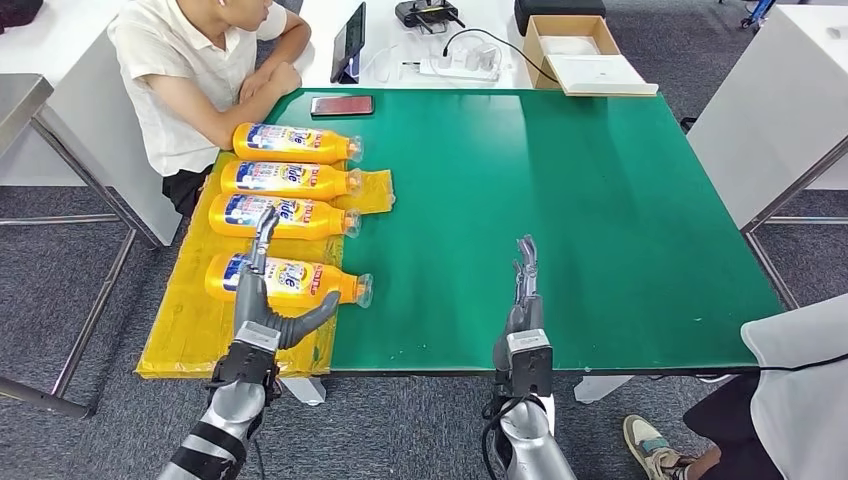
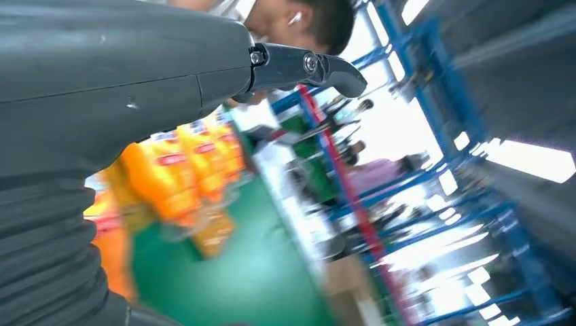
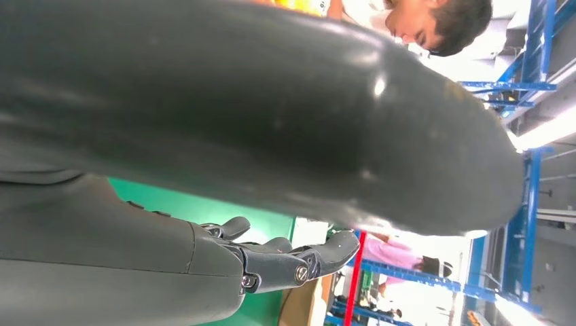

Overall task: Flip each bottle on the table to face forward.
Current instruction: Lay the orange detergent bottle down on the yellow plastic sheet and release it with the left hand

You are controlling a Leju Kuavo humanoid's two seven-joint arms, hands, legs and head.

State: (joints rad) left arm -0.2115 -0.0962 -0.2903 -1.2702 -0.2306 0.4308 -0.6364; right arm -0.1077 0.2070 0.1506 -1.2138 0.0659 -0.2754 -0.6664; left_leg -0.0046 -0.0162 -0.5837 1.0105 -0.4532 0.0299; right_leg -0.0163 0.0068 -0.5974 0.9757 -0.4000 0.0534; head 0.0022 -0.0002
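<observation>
Several yellow bottles lie on their sides in a row on a yellow mat [image 1: 190, 330] at the table's left, caps pointing right. The nearest bottle [image 1: 290, 280] lies just beyond my left hand [image 1: 262, 300], which hovers over it with fingers straight and thumb spread, holding nothing. The others [image 1: 295, 143] [image 1: 288, 179] [image 1: 280, 216] lie farther back. The bottles [image 2: 183, 173] appear blurred in the left wrist view past my hand [image 2: 122, 88]. My right hand [image 1: 522, 290] stands open and edge-up above the green table [image 1: 560, 200], its fingers [image 3: 285, 261] straight.
A person in a white shirt [image 1: 190, 70] sits at the table's far left corner. A phone [image 1: 342, 105] lies on the far edge. A cardboard box [image 1: 580, 50], a tablet and cables sit on the white desk behind. Another person's shoe [image 1: 650, 445] is at lower right.
</observation>
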